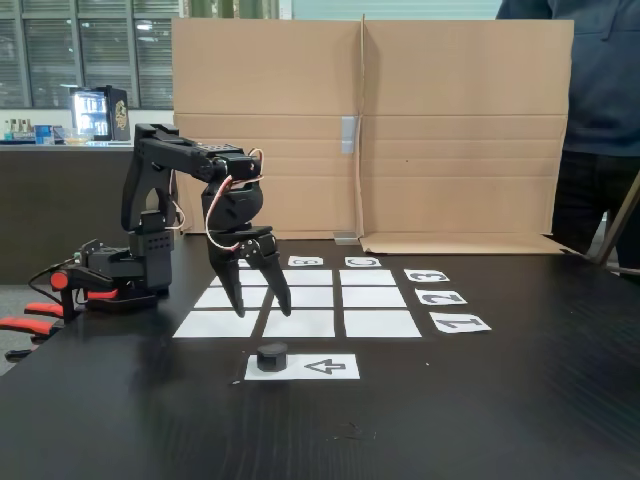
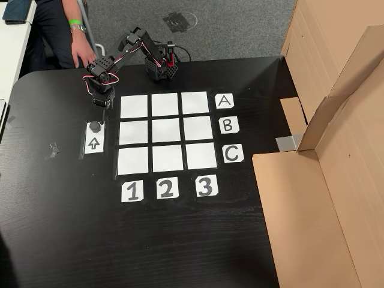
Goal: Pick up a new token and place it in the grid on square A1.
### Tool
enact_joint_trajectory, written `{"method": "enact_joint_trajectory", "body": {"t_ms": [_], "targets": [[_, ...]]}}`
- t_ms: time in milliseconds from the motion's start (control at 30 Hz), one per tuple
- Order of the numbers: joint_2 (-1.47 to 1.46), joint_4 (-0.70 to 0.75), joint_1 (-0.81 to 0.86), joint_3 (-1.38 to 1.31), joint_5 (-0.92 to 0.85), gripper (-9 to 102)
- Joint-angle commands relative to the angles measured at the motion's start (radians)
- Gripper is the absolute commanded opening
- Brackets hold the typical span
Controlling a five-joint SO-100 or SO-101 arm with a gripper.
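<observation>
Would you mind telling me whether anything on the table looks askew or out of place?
Nothing serious. The token sits neatly on the arrow strip, and the grid is tidy. Only the 3 card sits slightly out of line with the 1 and 2 cards.
</observation>
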Motion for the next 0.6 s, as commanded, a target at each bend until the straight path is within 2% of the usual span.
{"method": "enact_joint_trajectory", "body": {"t_ms": [0, 567], "targets": [[0.048, -0.011, 0.009, -0.02, -0.009, 31], [-0.1, 0.005, 0.018, -0.215, -0.035, 31]]}}
